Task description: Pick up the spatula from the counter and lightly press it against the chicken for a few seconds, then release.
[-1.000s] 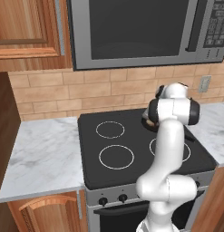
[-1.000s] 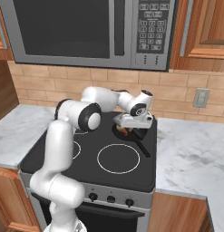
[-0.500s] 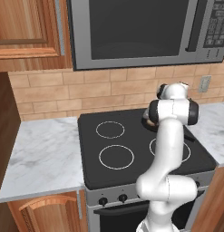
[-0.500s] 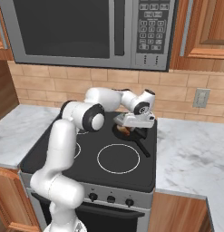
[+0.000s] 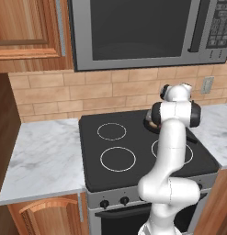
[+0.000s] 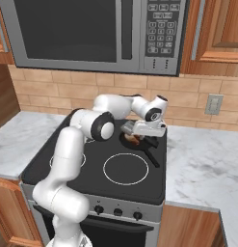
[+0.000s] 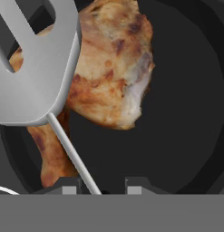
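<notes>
Left base view: arm is reaching over the cooktop (image 5: 119,158) toward its rear right burner.

Right base view: gripper (image 6: 139,134) is hovering over the pan (image 6: 149,146).

Hand view: spatula (image 7: 38,63) blade is lying on the chicken (image 7: 115,68). Its shaft is passing between the fingertips (image 7: 133,189); clamped or loose, cannot tell.

For releasing: opening evenly, then lifting straight, avoiding dragging the meat.

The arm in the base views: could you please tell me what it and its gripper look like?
The arm is built of rounded, glossy white links with dark grey bands at the joints, widening to a bulbous white base. No cables are visible. The gripper has a pale grey-white hand and two small, dark, blocky finger tips.
</notes>
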{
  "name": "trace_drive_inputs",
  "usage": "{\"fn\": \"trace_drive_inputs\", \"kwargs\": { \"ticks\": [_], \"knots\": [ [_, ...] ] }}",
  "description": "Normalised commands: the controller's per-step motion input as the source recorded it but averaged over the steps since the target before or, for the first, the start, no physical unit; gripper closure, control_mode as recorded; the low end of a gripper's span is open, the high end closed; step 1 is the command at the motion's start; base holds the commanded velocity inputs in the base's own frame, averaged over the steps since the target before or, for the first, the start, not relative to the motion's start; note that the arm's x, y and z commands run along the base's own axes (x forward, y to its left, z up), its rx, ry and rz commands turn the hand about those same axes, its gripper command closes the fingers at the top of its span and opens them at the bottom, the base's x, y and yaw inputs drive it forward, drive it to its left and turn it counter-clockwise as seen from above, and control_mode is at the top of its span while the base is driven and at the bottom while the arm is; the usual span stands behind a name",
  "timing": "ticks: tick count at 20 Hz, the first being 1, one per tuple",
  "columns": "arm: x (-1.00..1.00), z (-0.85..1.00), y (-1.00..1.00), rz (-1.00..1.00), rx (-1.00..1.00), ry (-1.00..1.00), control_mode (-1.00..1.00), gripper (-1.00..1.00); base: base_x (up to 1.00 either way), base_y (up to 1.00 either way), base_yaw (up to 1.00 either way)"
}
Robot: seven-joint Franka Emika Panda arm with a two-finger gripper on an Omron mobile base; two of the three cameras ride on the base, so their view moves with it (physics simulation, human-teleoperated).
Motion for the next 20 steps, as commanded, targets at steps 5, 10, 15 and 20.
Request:
{"fn": "trace_drive_inputs", "kwargs": {
  "ticks": [5, 10, 15, 20],
  "knots": [
    [0.0, -0.25, -0.01, 0.0, 0.0, 0.03, -1.0, 1.0, 0.0, 0.0, 0.0],
    [0.0, -0.27, -0.01, 0.0, 0.0, 0.03, -1.0, 1.0, 0.0, 0.0, 0.0],
    [0.0, -0.25, 0.0, 0.0, 0.0, 0.02, -1.0, 1.0, 0.0, 0.0, 0.0],
    [0.0, -0.23, 0.0, 0.0, 0.0, 0.02, -1.0, 1.0, 0.0, 0.0, 0.0]
  ]
}}
